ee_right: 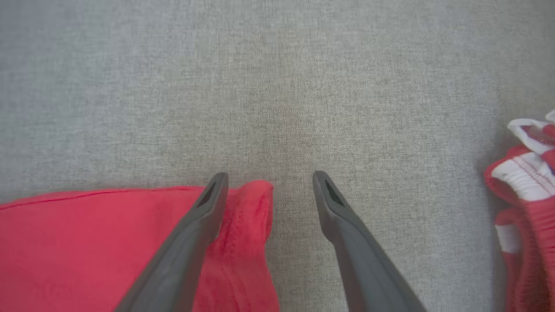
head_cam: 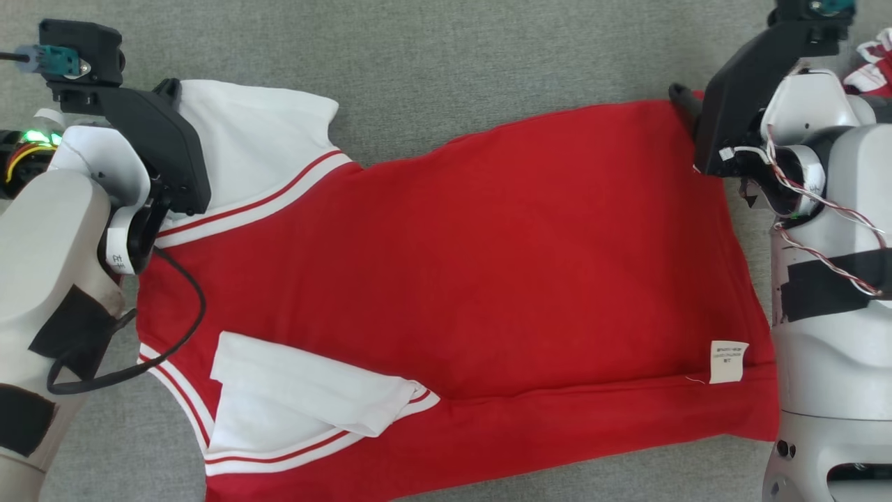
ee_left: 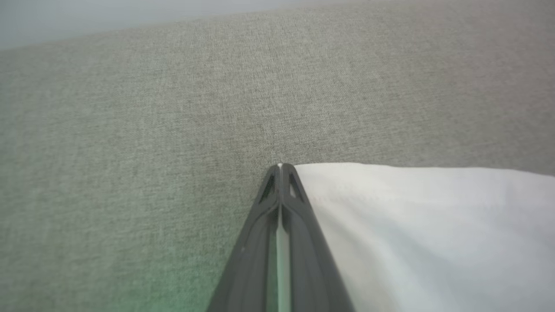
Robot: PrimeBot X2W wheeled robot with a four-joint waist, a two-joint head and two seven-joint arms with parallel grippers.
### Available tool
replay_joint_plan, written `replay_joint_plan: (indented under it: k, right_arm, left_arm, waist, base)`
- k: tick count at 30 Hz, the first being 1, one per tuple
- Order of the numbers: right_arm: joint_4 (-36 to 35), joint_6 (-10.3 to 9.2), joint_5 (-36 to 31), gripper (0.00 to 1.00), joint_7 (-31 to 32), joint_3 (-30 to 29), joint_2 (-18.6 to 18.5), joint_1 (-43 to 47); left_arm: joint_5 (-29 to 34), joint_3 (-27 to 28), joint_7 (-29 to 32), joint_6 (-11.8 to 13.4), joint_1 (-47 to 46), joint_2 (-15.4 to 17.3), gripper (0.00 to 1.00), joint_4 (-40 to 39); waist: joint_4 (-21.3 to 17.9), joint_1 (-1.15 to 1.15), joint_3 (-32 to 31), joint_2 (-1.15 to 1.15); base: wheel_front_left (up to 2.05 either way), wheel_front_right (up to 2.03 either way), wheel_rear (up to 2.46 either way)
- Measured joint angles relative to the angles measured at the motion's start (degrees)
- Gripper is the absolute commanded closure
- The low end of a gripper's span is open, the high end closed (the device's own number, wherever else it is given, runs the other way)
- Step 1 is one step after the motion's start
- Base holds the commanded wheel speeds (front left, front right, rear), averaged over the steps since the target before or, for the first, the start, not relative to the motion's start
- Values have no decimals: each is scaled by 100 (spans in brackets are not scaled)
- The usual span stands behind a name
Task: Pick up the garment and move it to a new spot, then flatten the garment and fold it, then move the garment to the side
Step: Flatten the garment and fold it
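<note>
The garment [head_cam: 474,265] is red with white sleeves and lies spread flat on the grey cloth surface, collar end to the left. My left gripper [ee_left: 281,167] is shut on the corner of the far white sleeve [ee_left: 412,225], and a thin white strip of cloth shows between its fingers. In the head view that gripper [head_cam: 169,85] sits at the sleeve's far left edge, mostly hidden by its wrist mount. My right gripper [ee_right: 269,177] stands open at the far right hem corner [ee_right: 249,203], with the left finger resting on red cloth and the right finger on bare surface.
Another crumpled red-and-white piece of clothing [ee_right: 527,182] lies to the right of my right gripper, also at the head view's top right [head_cam: 874,66]. Grey cloth surface [head_cam: 453,63] stretches beyond the garment. A white care label [head_cam: 728,361] shows near the hem.
</note>
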Motion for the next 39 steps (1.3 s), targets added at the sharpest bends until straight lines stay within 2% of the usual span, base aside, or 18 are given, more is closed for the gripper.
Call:
replay_joint_plan:
  k: [7, 23, 24, 25, 26, 33, 39]
  right_arm:
    - [-64, 0, -245, 0, 390, 196, -1, 63]
    - [-111, 0, -222, 1, -5, 779, -215, 19]
    - [-89, 0, -198, 39, -18, 806, -226, 17]
    - [-66, 0, -175, 82, -22, 836, -229, 17]
    - [-74, 0, -145, 100, -64, 859, -233, 16]
    - [-90, 0, -100, 100, -399, 838, -260, 14]
    - [1, 0, -334, 100, -996, 421, -218, 30]
  left_arm:
    - [-1, -16, 4, 4, -15, 31, 100, -134]
    - [-42, -22, 60, 70, -94, 138, 100, -363]
    - [-43, -22, 60, 70, -95, 138, 100, -375]
    - [-43, -23, 59, 70, -96, 136, 100, -388]
    - [-44, -23, 49, 68, -99, 134, 100, -401]
    - [-40, 56, -421, 66, -92, 126, 100, -452]
    - [31, 202, -1203, 1, -100, 129, 100, -400]
  waist:
    - [53, 0, 71, 0]
    - [61, -1, 272, -1]
    - [67, -1, 279, -1]
    - [74, -1, 285, -1]
    - [81, -1, 289, -1]
    - [86, 1, 259, 0]
    - [46, 1, 191, 0]
  base:
    - [0, 0, 0]
    - [0, 0, 0]
    - [0, 0, 0]
    - [0, 0, 0]
    - [0, 0, 0]
    - [0, 0, 0]
    - [0, 0, 0]
